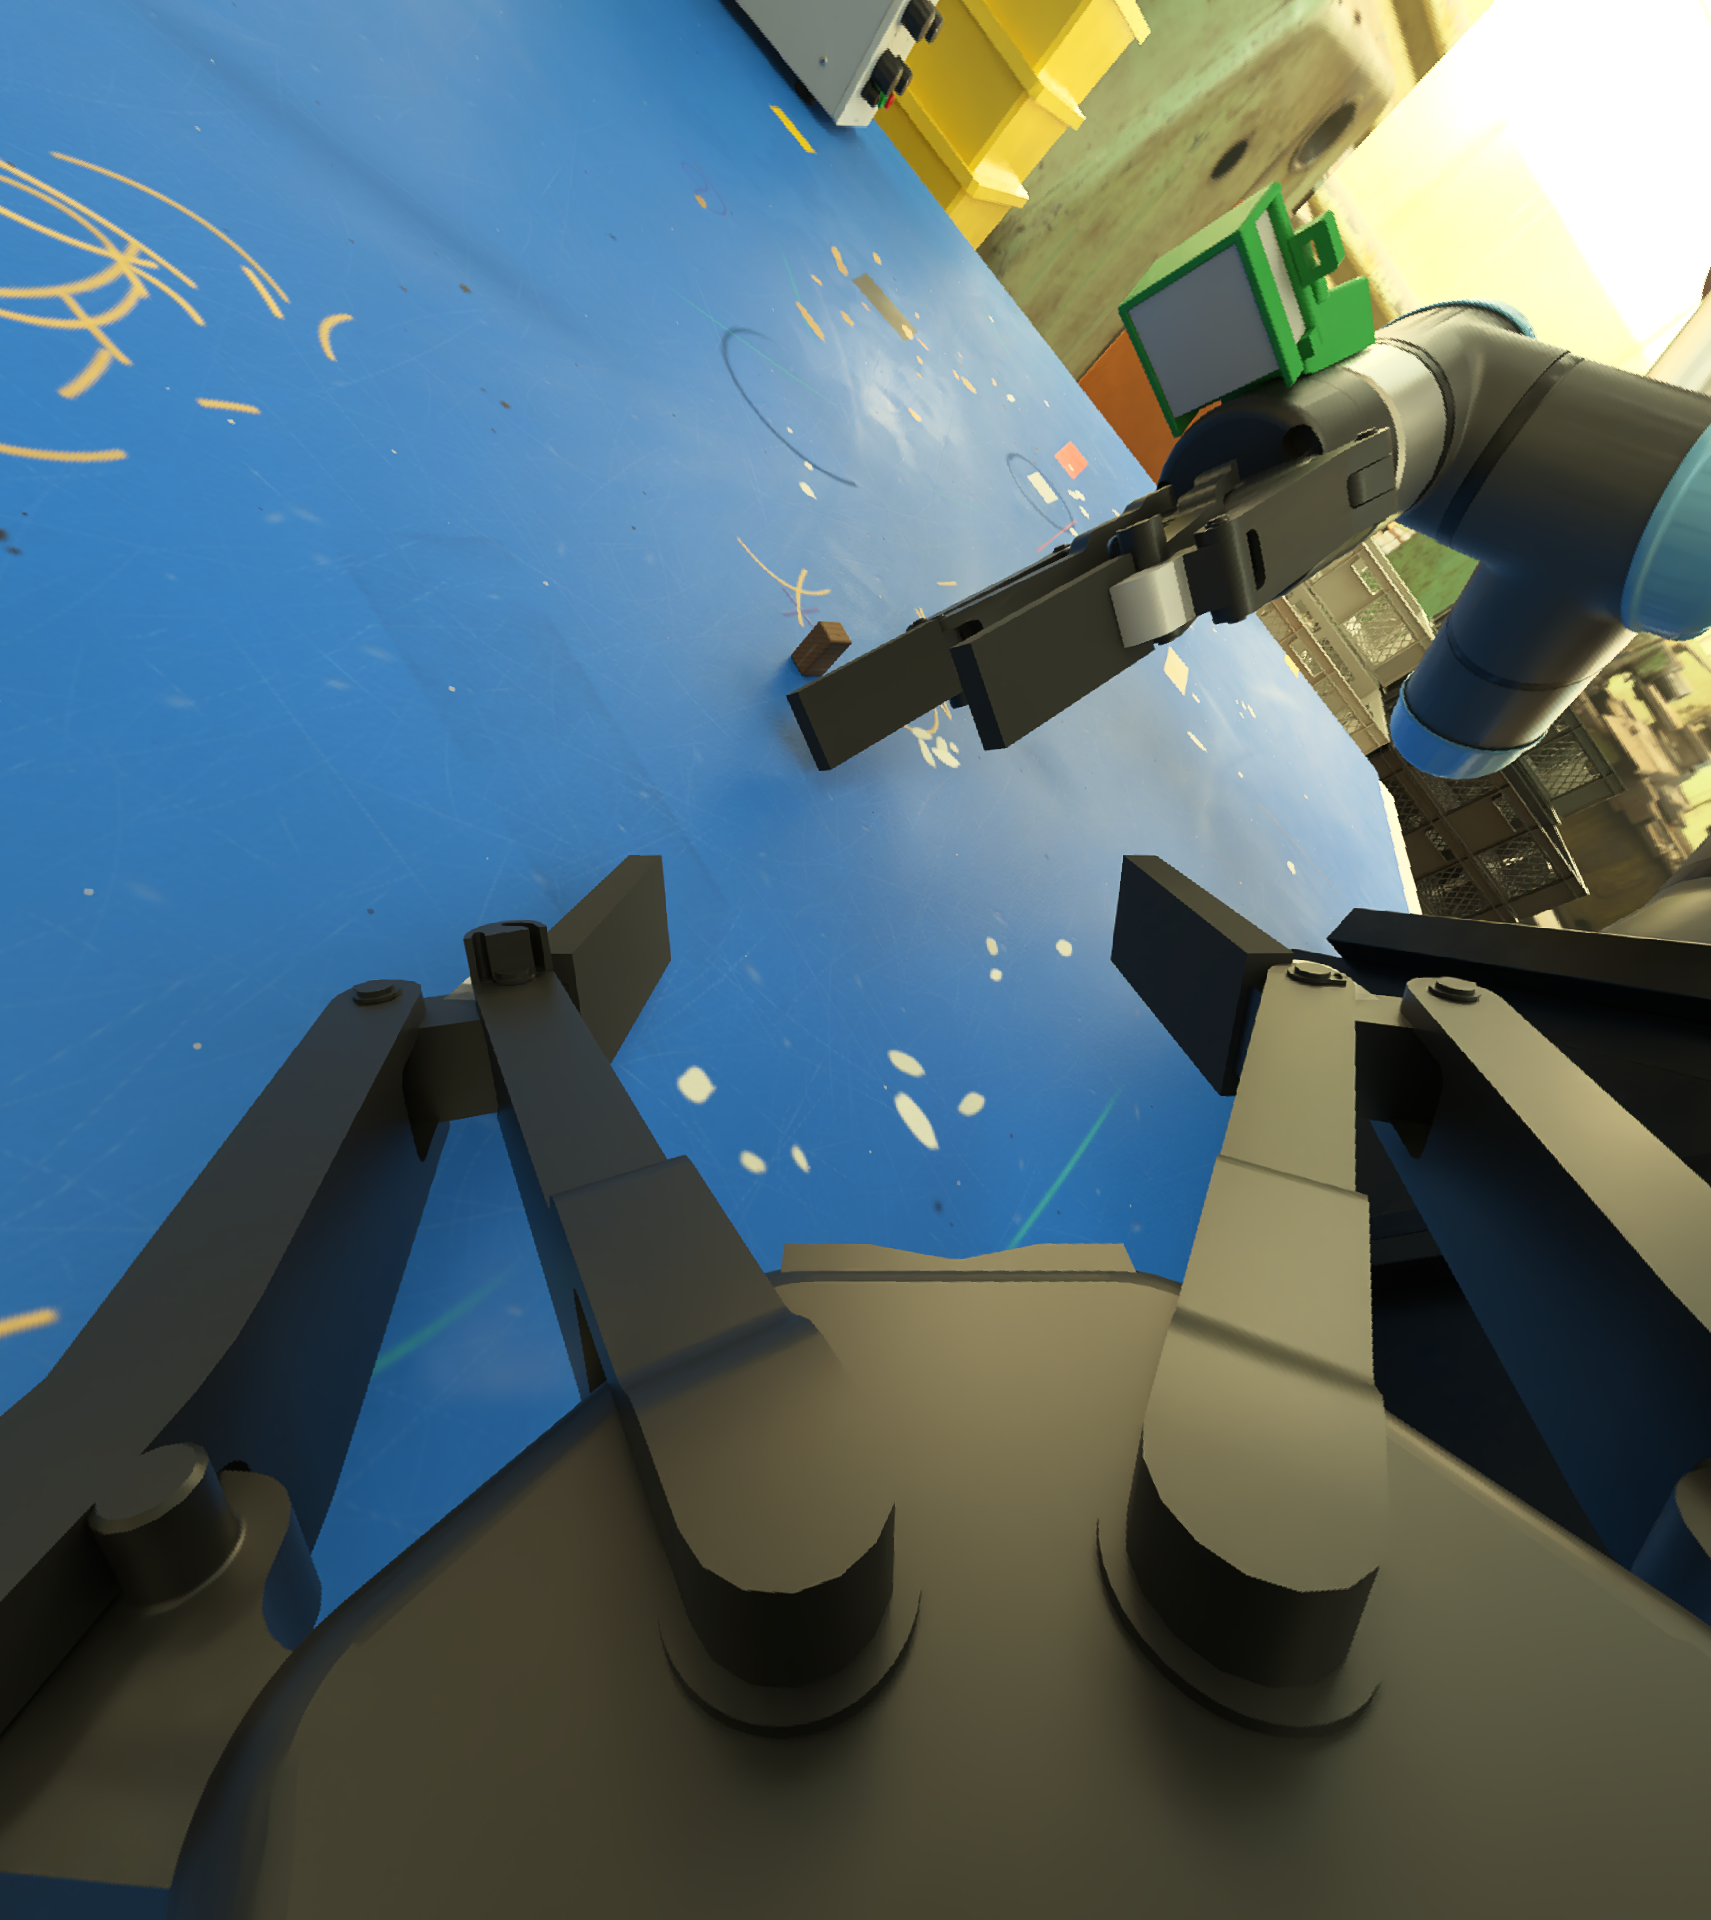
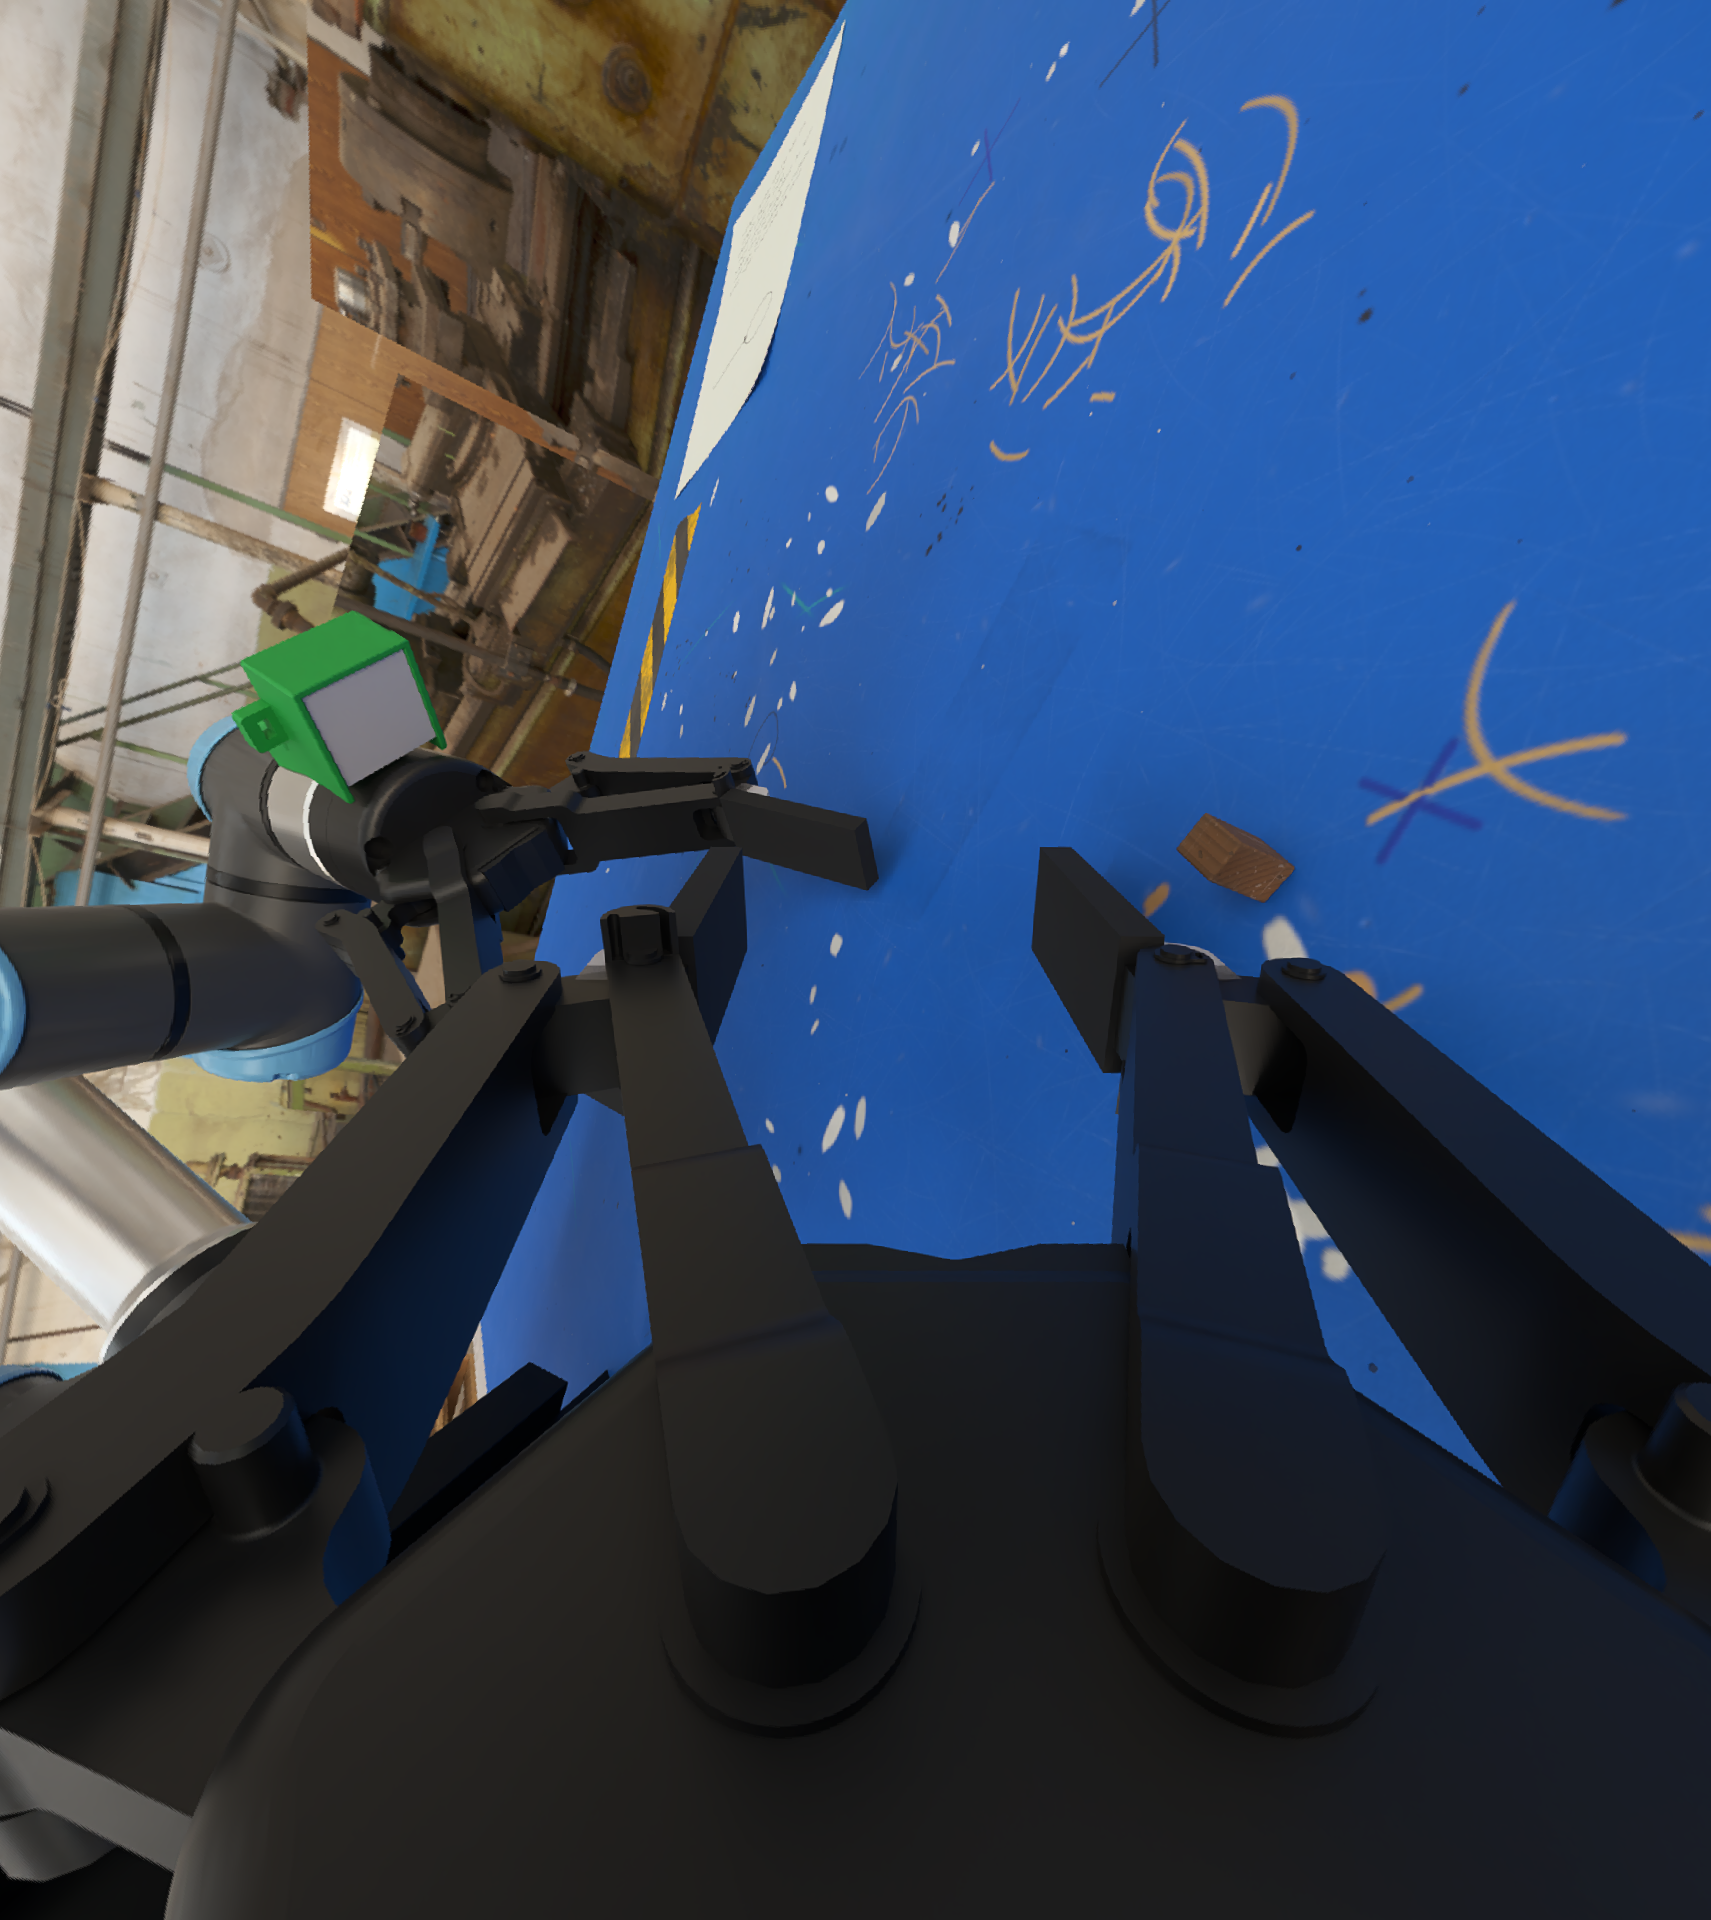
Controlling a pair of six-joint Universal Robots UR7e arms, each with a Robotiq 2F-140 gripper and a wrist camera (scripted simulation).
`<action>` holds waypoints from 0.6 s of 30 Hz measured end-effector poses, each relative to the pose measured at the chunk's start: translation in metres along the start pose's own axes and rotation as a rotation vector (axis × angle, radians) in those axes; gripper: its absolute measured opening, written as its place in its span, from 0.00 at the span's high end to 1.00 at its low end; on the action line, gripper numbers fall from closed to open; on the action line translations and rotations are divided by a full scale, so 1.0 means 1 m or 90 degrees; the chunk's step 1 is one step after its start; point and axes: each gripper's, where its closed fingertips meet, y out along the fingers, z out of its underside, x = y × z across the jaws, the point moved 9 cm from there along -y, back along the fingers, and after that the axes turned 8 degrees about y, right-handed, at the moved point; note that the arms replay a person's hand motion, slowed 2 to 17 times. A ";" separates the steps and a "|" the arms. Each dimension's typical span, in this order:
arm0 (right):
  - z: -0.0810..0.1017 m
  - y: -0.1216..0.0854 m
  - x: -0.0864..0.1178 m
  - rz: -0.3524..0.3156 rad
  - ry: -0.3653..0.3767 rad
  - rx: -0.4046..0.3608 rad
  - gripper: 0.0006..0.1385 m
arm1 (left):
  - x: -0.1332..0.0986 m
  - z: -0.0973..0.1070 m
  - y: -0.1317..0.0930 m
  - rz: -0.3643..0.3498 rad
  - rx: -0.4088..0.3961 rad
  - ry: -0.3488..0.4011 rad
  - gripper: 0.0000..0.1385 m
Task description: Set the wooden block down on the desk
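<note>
A small brown wooden block [image 1: 820,646] lies on the blue desk [image 1: 415,675], held by nothing. My left gripper [image 1: 892,935] is open and empty, low over the desk, well short of the block. My right gripper [image 2: 892,935] is open and empty too. In the right wrist view the block [image 2: 1235,857] lies just right of and beyond my right finger, apart from it. The left wrist view shows the right gripper [image 1: 898,722] reaching in from the right, its fingertips just beside the block. The left gripper's fingers [image 2: 809,831] show in the right wrist view.
A grey box with knobs [image 1: 851,52] stands at the desk's far edge, beside a yellow frame [image 1: 1007,94]. A white sheet [image 2: 768,260] and yellow-black striped tape [image 2: 659,634] lie near another desk edge. Each wrist carries a green camera box [image 1: 1235,312].
</note>
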 end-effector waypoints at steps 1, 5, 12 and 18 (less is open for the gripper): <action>-0.001 0.000 0.000 0.000 0.001 0.002 0.47 | 0.000 -0.001 0.001 0.000 0.001 0.001 0.20; -0.002 0.002 0.001 -0.002 0.002 0.009 0.47 | 0.001 -0.003 0.003 0.005 0.004 0.003 0.20; -0.004 0.006 0.001 -0.007 0.003 0.020 0.47 | 0.002 -0.006 0.006 0.026 0.010 -0.001 0.20; -0.004 0.007 0.001 -0.012 0.001 0.020 0.47 | 0.002 -0.007 0.008 0.046 0.011 -0.007 0.20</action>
